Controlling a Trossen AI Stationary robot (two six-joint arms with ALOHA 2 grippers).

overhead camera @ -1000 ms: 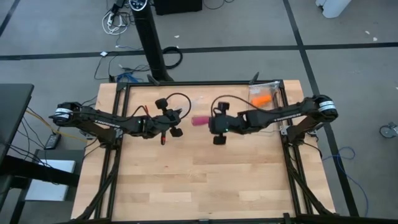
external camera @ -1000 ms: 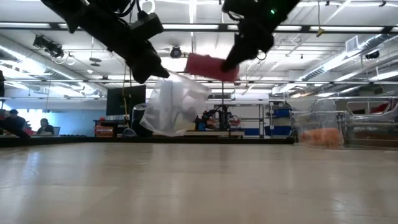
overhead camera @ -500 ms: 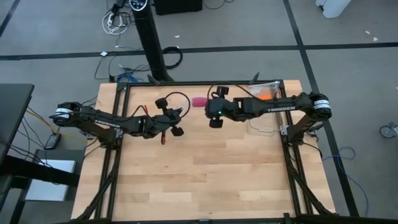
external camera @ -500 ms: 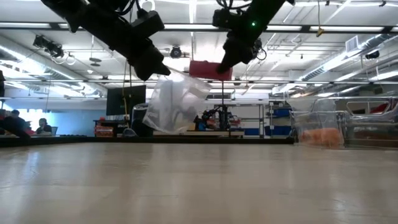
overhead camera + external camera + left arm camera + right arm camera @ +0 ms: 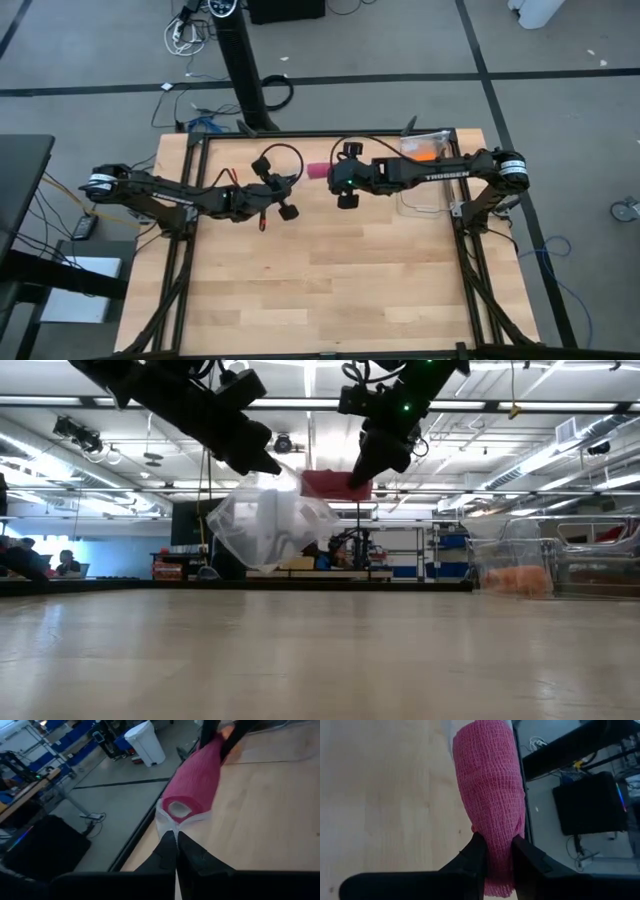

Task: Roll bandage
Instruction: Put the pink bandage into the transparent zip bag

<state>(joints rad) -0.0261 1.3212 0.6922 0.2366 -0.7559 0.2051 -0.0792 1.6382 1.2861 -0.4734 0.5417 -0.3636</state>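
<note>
Both grippers hang above the wooden table (image 5: 330, 280). The right gripper (image 5: 495, 851) pinches one end of the rolled magenta bandage (image 5: 490, 785), its fingers (image 5: 472, 857) closed against the fabric. The left gripper (image 5: 175, 845), fingers pressed fully together, grips the mouth of a clear plastic bag (image 5: 270, 525); the bandage's free end sits at that opening. Only the low view shows the bag hanging down; the left wrist view alone shows the roll's hollow core. At the table's far right corner, a clear bin (image 5: 428, 150) contains an orange roll (image 5: 420, 158).
</note>
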